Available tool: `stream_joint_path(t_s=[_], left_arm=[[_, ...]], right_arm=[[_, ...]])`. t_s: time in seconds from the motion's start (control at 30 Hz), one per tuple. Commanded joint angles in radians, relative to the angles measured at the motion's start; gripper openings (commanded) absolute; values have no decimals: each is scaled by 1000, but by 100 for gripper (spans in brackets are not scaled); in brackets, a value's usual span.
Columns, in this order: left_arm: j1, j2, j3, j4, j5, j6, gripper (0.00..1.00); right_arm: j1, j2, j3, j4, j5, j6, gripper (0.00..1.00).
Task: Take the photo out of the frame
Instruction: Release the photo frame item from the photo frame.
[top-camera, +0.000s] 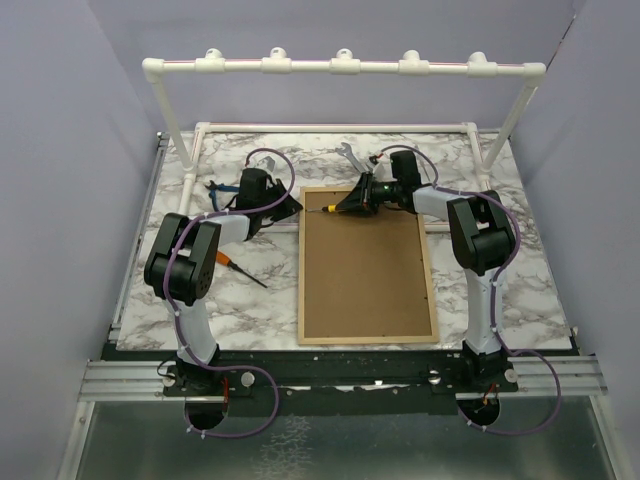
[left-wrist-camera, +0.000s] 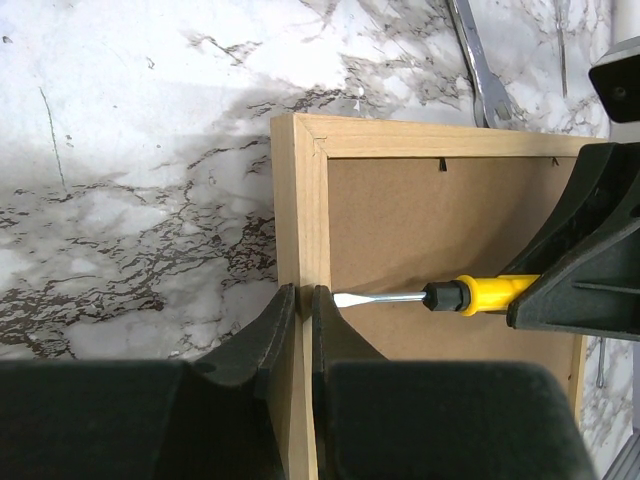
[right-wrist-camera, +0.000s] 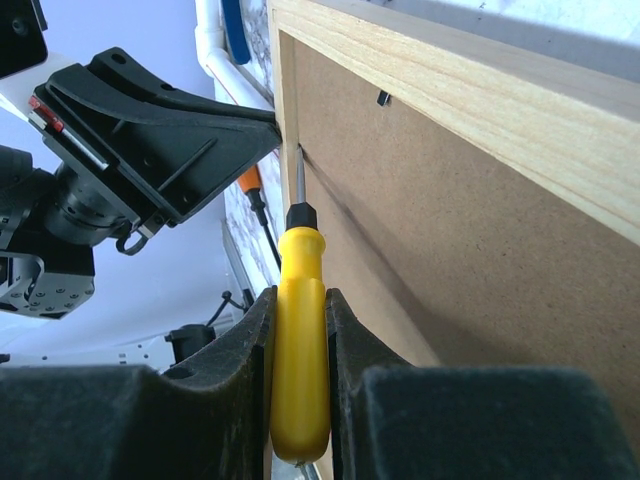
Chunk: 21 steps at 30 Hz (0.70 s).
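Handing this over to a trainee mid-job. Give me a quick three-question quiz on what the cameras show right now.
1. True or false: the frame lies on the table with its brown back facing up.
2. What is the right gripper holding? A) a wrench B) a yellow-handled screwdriver C) nothing
3. Fill in: the left gripper is shut on the wooden edge of the ____.

Key: 1 true; 2 B, with the blade tip at the inner edge of the frame, beside the left gripper's fingers; 3 frame.
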Motion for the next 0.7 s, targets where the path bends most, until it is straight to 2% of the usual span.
stream_joint_path(t_s=[0.0, 0.47, 0.67], left_arm=[[-53, 11, -27, 16, 78, -25, 10], [-95, -13, -78, 52, 66, -63, 10], [-107, -30, -83, 52, 65, -70, 9]], right_arm=[[22, 39, 33, -55, 42, 2, 1], [71, 17, 62, -79, 76, 15, 1], [104, -9, 165, -242, 145, -53, 1]])
